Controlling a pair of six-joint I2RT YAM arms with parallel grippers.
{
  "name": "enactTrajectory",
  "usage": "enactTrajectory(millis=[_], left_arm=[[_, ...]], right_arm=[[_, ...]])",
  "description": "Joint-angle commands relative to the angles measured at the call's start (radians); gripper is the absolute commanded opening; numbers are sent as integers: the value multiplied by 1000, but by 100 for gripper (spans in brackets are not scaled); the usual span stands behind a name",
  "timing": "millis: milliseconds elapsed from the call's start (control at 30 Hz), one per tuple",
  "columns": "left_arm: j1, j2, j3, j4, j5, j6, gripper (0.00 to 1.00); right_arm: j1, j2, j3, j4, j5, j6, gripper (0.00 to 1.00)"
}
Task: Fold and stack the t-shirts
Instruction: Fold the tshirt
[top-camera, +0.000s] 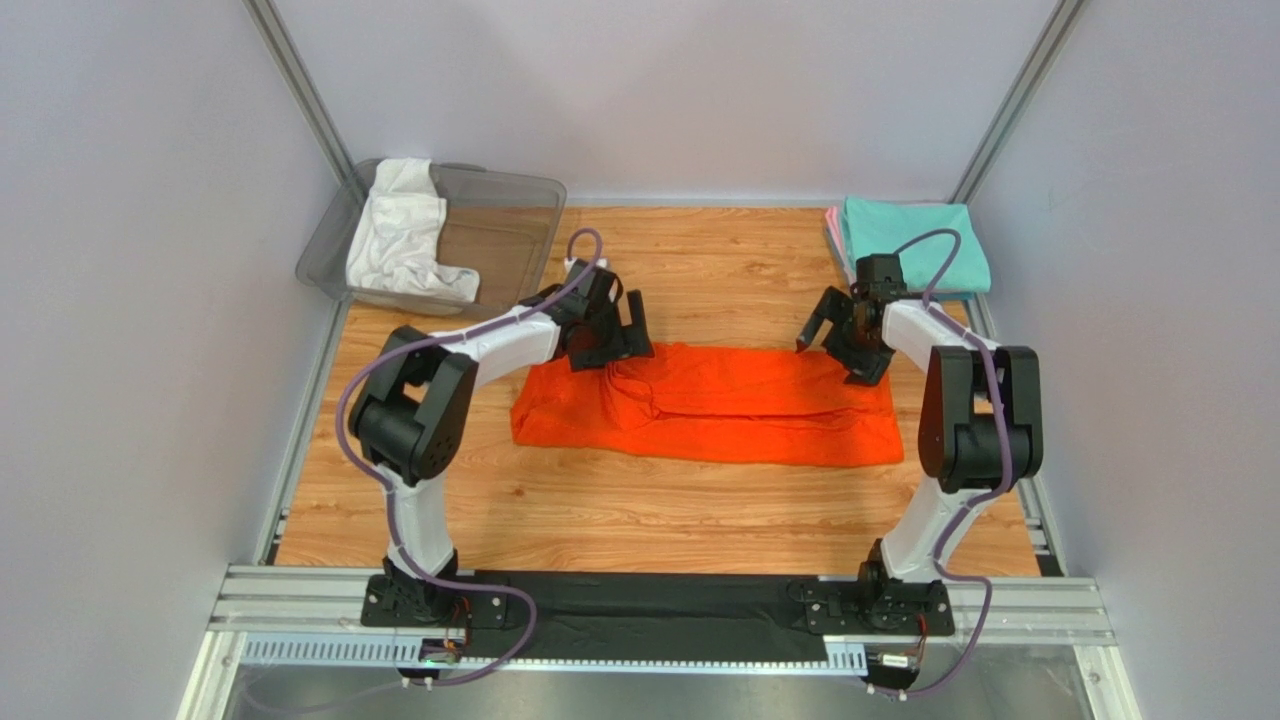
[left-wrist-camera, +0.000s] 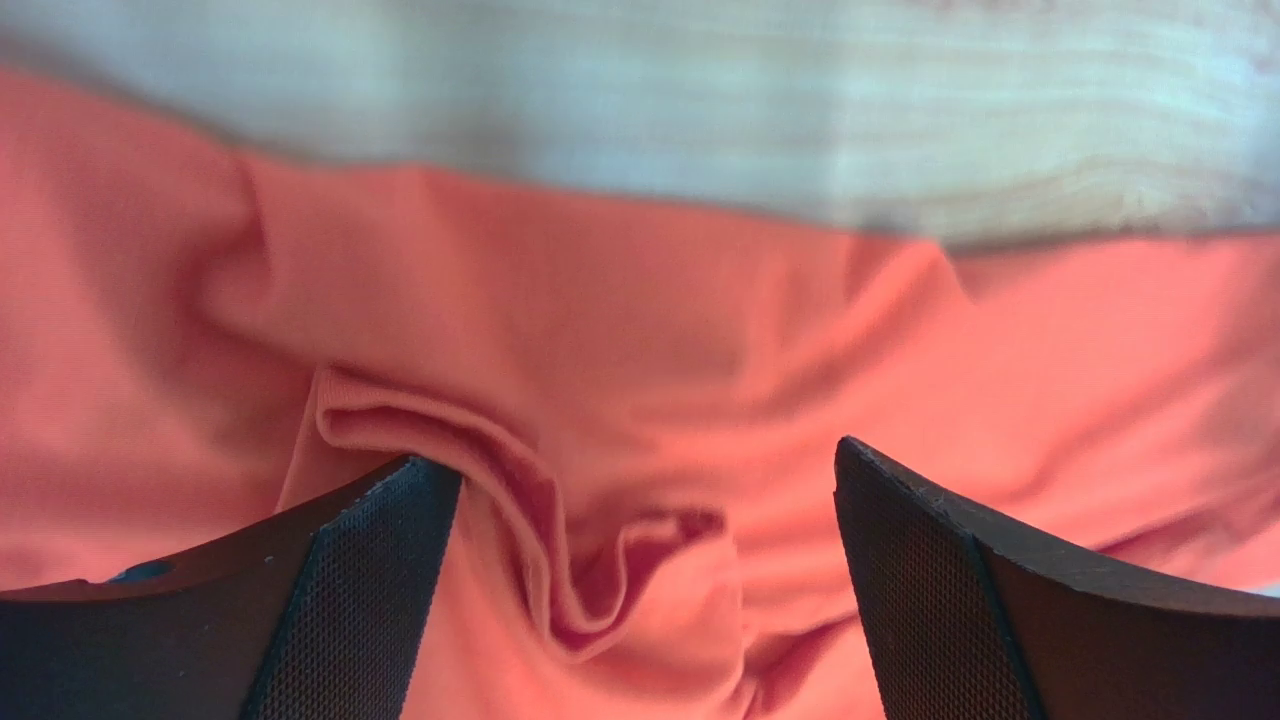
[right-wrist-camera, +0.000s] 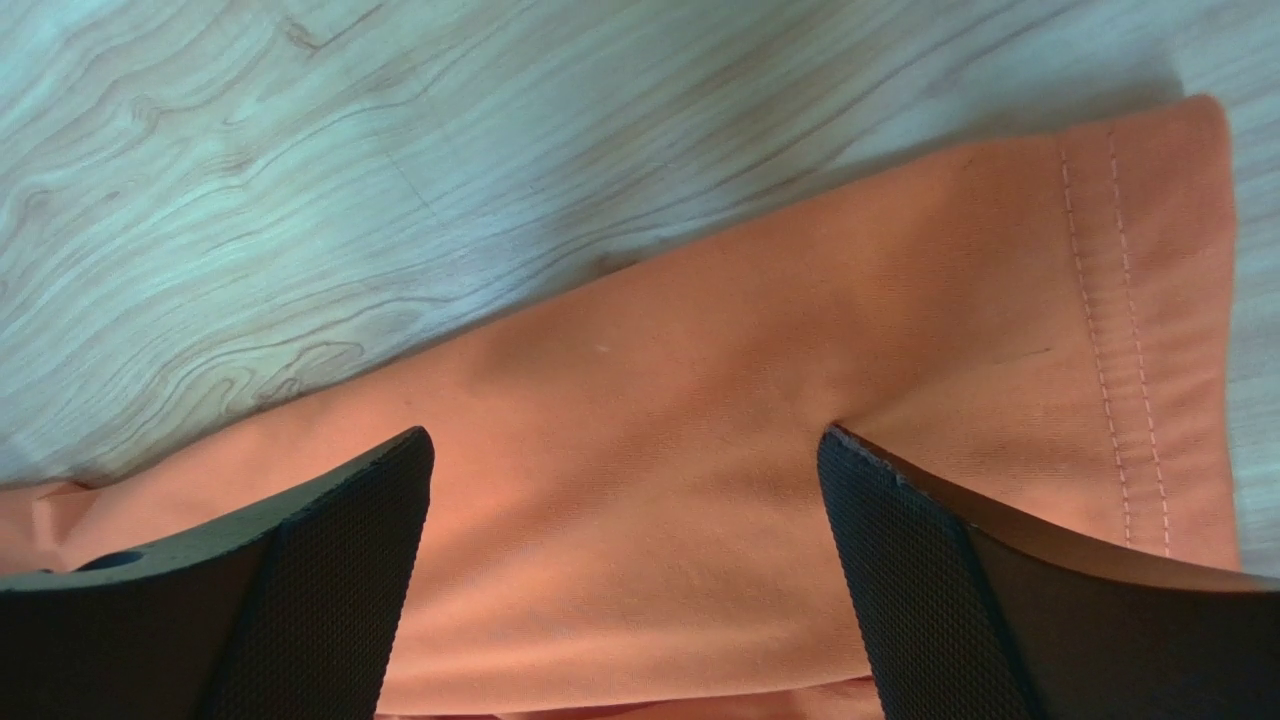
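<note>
Currently we are mid-fold: the orange t-shirt (top-camera: 706, 405) lies as a long band, with our left gripper (left-wrist-camera: 634, 462) and right gripper (right-wrist-camera: 624, 441) spread empty above it. Next, probably, we pinch one end for a crosswise fold.

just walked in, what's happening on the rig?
Two arms are folding an orange t-shirt, which lies in a long band across the table. The left gripper and right gripper hang open over its two ends, gripping nothing. A white t-shirt lies in the bin; a folded teal t-shirt sits far right.
</note>
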Motion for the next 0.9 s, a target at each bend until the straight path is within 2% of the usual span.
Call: enactTrajectory(millis=[0,133,233,400,533,567,667,867], left_arm=[[3,122,126,-120,-14,16,100],[3,242,290,-246,-11,-2,100],[1,300,381,-270,6,-14,100],[0,408,557,-357,34,-16,100],[-11,477,666,-380,81,-16,100],[-19,503,712,-383,92,-17,100],[-32,543,803,-386,114,-22,100],[-71,679,970,-392,204,-69,100]], right_arm=[[9,-22,-66,7,-12,6,100],[58,-122,-227,-22,-27,60,100],[116,-229,-352,-57,-43,86,100],[328,-464,-515,-148,-59,170,100],[530,-637,-639,-156,-177,267,100],[620,-663,-659,-121,-248,279,100],[781,-723,-673,-84,-329,281,100],[986,-688,-624,94,-440,226,100]])
